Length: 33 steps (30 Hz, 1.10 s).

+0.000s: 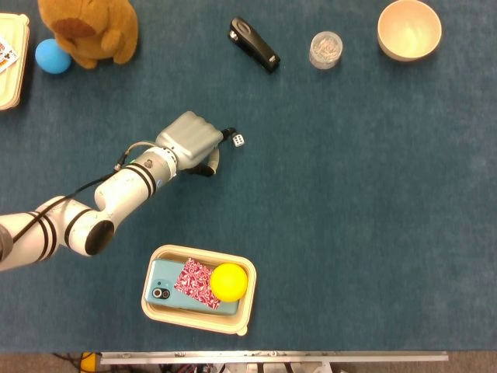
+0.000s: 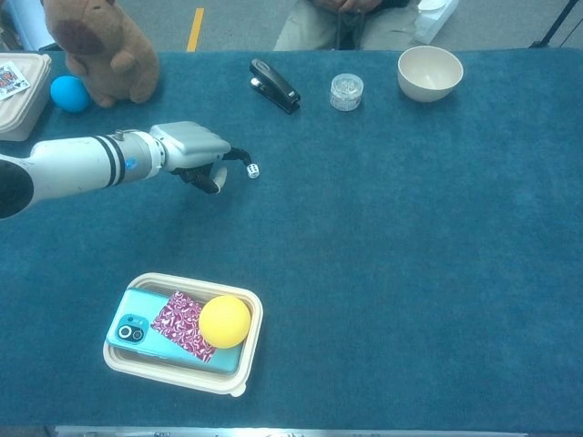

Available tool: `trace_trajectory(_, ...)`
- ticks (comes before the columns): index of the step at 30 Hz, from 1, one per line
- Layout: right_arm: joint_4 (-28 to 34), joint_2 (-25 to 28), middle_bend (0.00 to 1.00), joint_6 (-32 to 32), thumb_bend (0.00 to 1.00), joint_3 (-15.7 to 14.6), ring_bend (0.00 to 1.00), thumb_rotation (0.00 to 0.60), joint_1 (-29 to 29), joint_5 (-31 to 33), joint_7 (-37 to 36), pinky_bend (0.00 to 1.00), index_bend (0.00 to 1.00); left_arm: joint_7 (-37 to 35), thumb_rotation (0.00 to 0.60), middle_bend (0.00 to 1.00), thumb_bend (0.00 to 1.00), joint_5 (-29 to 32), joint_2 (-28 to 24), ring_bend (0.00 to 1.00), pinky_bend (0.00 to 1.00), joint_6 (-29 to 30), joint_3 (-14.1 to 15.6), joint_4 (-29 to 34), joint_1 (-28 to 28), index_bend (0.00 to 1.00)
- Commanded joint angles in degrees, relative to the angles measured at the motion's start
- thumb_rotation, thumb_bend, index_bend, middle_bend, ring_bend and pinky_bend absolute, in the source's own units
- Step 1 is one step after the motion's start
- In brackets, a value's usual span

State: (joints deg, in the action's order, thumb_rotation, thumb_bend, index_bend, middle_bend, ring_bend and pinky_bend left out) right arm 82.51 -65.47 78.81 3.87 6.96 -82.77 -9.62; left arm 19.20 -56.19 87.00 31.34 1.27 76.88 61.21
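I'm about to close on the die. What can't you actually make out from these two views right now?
- Contact: whether the left hand fingertips touch the die; too small in both views.
- Die's top face: pips too small to read.
- Palm side: hidden under the hand's back shell, head view.
- Jar contents: too small.
- Card tray: cut by left edge.
- Right hand: in neither view.

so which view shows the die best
The head view: it looks straight down on the die, with pips visible and a fingertip right at it. The chest view shows the die smaller, from the side, beside the left hand.
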Motion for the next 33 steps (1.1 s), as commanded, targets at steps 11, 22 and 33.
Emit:
trace_trajectory(11,-0.1,0.07,0.24,0.18,0.28,0.11,0.18,0.6,-0.16,-0.03,-0.21,0.34,0.22,0.1,0.281,1.0,0.77,-1.21,-1.51,1.0,1.0,0.59,0.24,3.67,0.13,0.14)
trace_trajectory(22,-0.12,0.17,0.24,0.4,0.28,0.11,0.18,0.6,-0.32,-0.21,-0.47,0.34,0.22,1.7,0.277,1.0,0.77,-1.67,-3.7,1.0,1.0,2.72,0.97,8.61,-0.08,0.14)
trace_trajectory(33,0.0,0.25,0.24,0.45,0.28,0.02,0.18,0.6,-0.51,-0.26,-0.41,0.34,0.22,1.27,0.316,1.0,0.77,-3.2,-3.16,1.0,1.0,3.96,0.39,8.62,-0.49,0.14)
